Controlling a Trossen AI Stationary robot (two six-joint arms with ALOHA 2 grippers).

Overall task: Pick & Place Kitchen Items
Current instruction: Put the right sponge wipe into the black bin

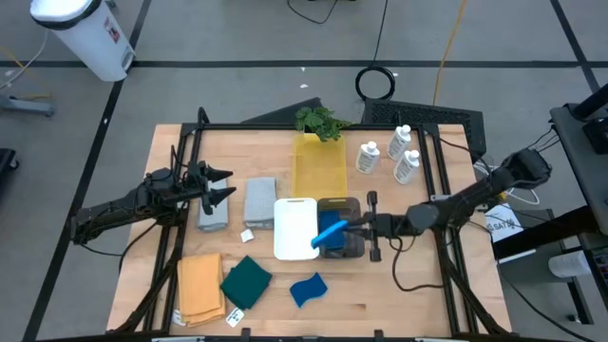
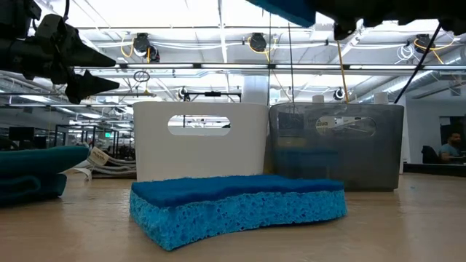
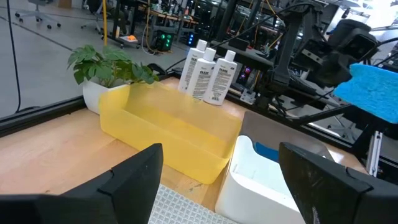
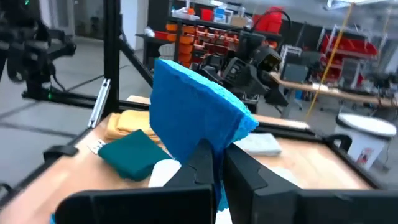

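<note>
Right gripper (image 1: 350,228) pinches a blue sponge (image 1: 330,233), fingers pressed together on it, holding it above the grey bin (image 1: 353,206) beside the white bin (image 1: 293,228) at the table's centre. Left gripper (image 1: 224,185) hangs over the left side near the grey cloth (image 1: 259,199), fingers spread, holding nothing. A second sponge (image 1: 308,289) lies near the front edge
</note>
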